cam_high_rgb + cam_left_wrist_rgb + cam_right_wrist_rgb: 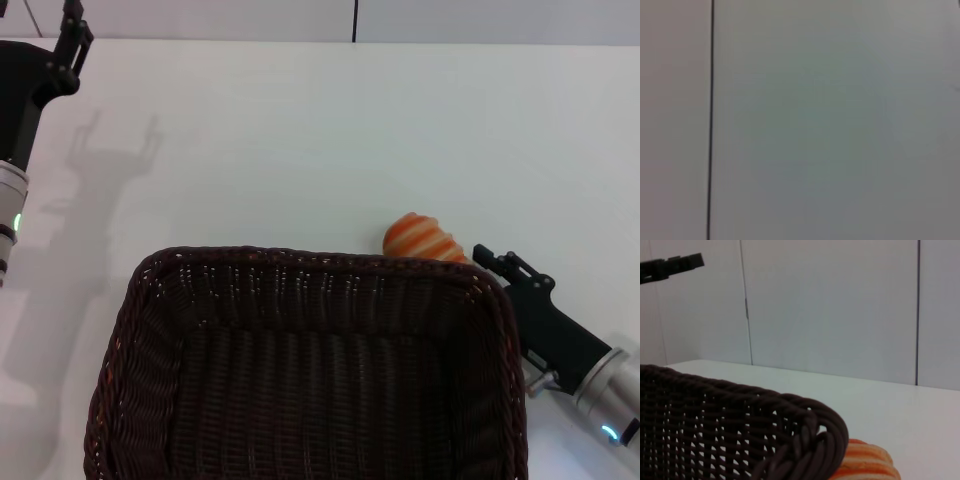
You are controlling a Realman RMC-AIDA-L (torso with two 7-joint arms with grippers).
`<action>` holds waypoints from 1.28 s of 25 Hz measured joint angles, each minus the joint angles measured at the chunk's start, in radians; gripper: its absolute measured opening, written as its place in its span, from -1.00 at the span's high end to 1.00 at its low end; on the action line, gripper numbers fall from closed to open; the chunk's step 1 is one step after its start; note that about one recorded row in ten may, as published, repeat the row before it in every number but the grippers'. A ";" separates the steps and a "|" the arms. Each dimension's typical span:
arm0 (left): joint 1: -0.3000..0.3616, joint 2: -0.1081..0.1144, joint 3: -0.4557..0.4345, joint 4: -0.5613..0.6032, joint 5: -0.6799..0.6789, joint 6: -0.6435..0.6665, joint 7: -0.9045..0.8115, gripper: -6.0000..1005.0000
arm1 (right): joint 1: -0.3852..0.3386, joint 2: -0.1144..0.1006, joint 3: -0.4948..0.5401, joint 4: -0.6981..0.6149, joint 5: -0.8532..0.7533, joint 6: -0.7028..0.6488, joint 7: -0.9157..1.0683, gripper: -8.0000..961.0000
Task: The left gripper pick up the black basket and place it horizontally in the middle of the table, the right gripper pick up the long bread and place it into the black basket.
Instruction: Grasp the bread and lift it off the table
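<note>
The right gripper [490, 257] lies low beside the black basket's [310, 265] right far corner, its tips near the long bread [424, 239] — whether its fingers are parted cannot be told. The bread rests on the table [330, 130], touching the basket's far rim. The left gripper [72, 35] hangs raised at far left — open.

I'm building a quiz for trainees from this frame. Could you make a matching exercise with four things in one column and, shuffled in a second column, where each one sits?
Things:
1. black basket
2. long bread
3. left gripper
4. right gripper

Places:
A. raised at the far left of the table
B. just behind the basket's far right corner
C. near edge of the table, centre
D. low beside the basket's right side, by the bread

Pairs: 1-C, 2-B, 3-A, 4-D
</note>
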 joint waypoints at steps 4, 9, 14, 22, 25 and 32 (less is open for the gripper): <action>-0.002 0.000 0.009 -0.004 0.000 0.000 0.000 -0.51 | -0.016 0.002 0.036 -0.010 0.002 -0.009 -0.006 -0.45; -0.001 0.000 0.019 -0.007 0.000 0.000 0.000 -0.51 | -0.035 0.000 0.070 -0.020 0.002 -0.069 -0.007 -0.34; 0.001 0.000 0.022 -0.007 0.000 0.000 -0.002 -0.51 | -0.091 -0.002 0.075 -0.051 0.003 -0.289 -0.008 0.05; 0.000 -0.002 0.038 -0.001 0.000 0.000 -0.004 -0.51 | -0.100 -0.003 0.142 -0.057 -0.001 -0.260 0.006 0.60; -0.002 -0.002 0.046 -0.002 0.000 -0.003 -0.005 -0.51 | -0.071 -0.003 0.140 -0.042 -0.005 -0.169 0.030 0.59; -0.012 -0.002 0.059 -0.003 0.000 -0.007 -0.008 -0.51 | -0.040 -0.001 0.125 -0.035 -0.053 -0.127 0.058 0.56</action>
